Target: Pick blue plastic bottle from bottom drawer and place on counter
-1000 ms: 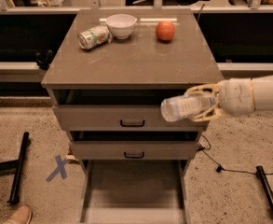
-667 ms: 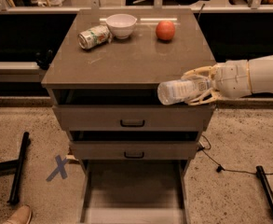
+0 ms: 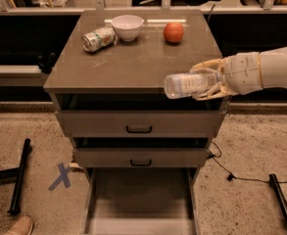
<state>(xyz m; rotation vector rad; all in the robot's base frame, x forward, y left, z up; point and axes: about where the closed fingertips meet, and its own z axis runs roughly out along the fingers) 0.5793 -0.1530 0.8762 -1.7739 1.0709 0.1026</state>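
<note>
Items, all placed relative to the counter (image 3: pixel 133 62), left to right.

- Floor, below-left of counter: black bar (image 3: pixel 19 175), blue tape cross (image 3: pixel 62 176), shoe tip (image 3: pixel 18 225).
- Counter, rear left: dented can (image 3: pixel 98 37) on its side, touching the white bowl (image 3: pixel 127 26).
- Counter, rear right: red fruit (image 3: pixel 174 32), standing apart.
- Counter, middle and front: bare surface, open up to the front edge.
- Below counter: bottom drawer (image 3: pixel 140 199) pulled out, floor bare.
- Counter, front right edge: bottle (image 3: pixel 189 84), horizontal, base pointing left.
- Gripper (image 3: pixel 198 82): reaches in from right of counter, fingers clamped around the bottle.
- Change: bottle and gripper are higher than a second ago, up from the top drawer front to counter-edge level.
</note>
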